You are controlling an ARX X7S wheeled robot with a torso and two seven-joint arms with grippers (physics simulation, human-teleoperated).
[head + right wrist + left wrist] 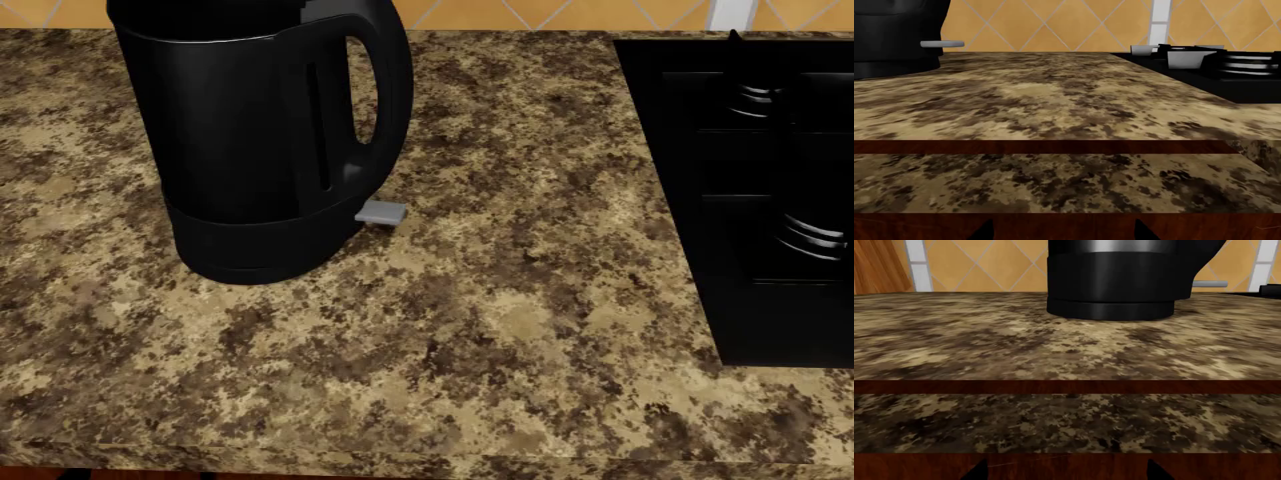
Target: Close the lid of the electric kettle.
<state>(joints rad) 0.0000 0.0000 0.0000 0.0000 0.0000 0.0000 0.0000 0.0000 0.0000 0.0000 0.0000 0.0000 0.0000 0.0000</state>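
Observation:
The electric kettle is a tall glossy black jug standing upright on the granite counter at the back left in the head view, its loop handle turned right and a small grey switch tab at its base. Its top is cut off by the frame, so the lid is out of view. The kettle's base shows ahead in the left wrist view and off to one side in the right wrist view. My left gripper and right gripper are open and empty, low in front of the counter's edge. Only the left one's fingertips show in the head view.
The speckled granite counter stretches from the kettle to a black stovetop with burner grates at the right. Its front edge has wooden trim. An orange tiled wall stands behind.

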